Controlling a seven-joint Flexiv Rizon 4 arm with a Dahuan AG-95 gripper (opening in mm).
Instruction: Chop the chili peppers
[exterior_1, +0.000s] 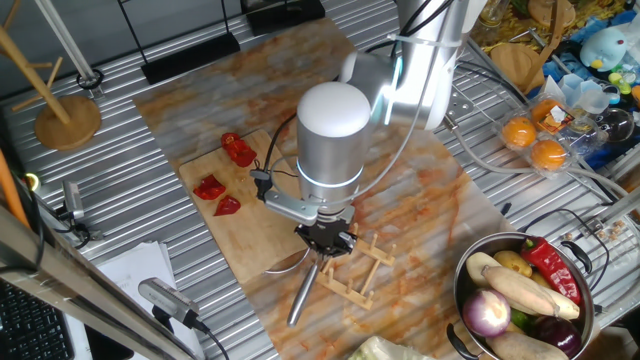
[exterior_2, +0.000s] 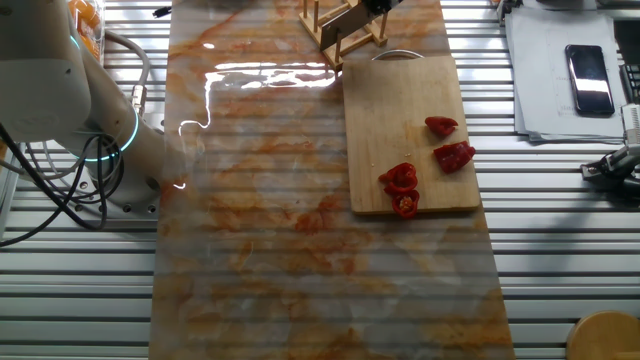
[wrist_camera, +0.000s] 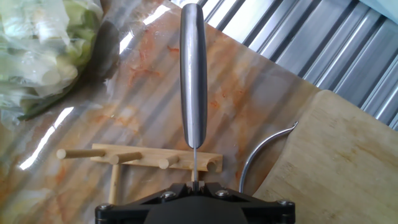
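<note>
Working left to right in the one fixed view, we are finding the chili peppers (exterior_1: 223, 180) already in pieces: we are counting about four small red chunks, one up near the far end of the cutting board (exterior_1: 255, 225) and the others grouped toward its left edge, none of them touched by the arm. The other fixed view is giving the same count, two sliced rings close together and two wedges a little apart. We are judging that the cutting is done or nearly so.

Next to the right, the knife (exterior_1: 303, 291) is slanting out over the marbled mat (exterior_1: 420, 200), handle toward the camera. Our pincer (exterior_1: 328, 243) is sitting directly over the wooden knife rack (exterior_1: 357, 270), just beside the board. In the hand view the jaws are drawn close with the thin metal of the knife between them, so we are reading it as pinching the blade end; the rack's pegs lie right under it, which suggests the knife is being parked there.

Furthest right, one metal bowl (exterior_1: 590, 330) is holding mixed vegetables.
</note>
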